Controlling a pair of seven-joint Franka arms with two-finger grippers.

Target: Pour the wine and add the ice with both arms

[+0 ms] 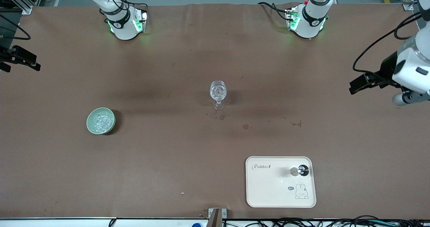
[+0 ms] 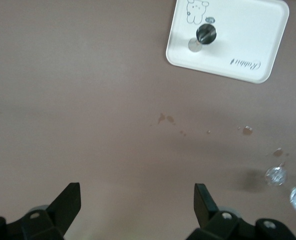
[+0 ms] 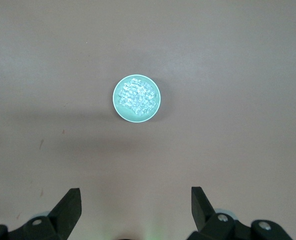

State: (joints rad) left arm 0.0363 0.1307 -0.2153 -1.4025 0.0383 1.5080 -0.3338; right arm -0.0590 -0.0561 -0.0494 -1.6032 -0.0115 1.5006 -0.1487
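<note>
Brown paper-like sheeting covered the whole table (image 1: 168,159), stained in spots near the middle, with both white arm bases along the edge farthest from the front camera.

Working across the front view from its left edge: the right gripper (image 3: 135,210) was at that edge, also in its own wrist view, fingers (image 3: 70,205) spread wide, holding nothing. The small pale green round bowl (image 1: 101,120), heaped with clear glassy chunks of ice (image 1: 100,121), sat at the right arm's end of the table. From the right wrist view, the bowl (image 3: 137,97) lay ahead of the fingertips, centred on the gap between them, well apart and lower. Being round, it has no long axis; its mouth faced straight up. The right arm was plainly the nearer one to the ice.

Mid-table stood the clear stemmed wine glass (image 1: 218,94), upright, long axis vertical, mouth up, with something clear and glinting in the bowl of it; ice or liquid, could not tell.

Next, nearer the front camera, lay the cream rounded-rectangle plastic tray with a rabbit print (image 1: 281,182), carrying a small dark-and-silver round object (image 1: 301,170), likely a stopper. No bottle was visible anywhere.

The left gripper (image 2: 138,207) hung high at the left arm's end of the table, fingers (image 2: 68,202) released and empty. The tray (image 2: 237,45) lay ahead of its fingertips, off to one side, well apart.

Judgement: the coming move turned on the right gripper descending straight onto the ice.
</note>
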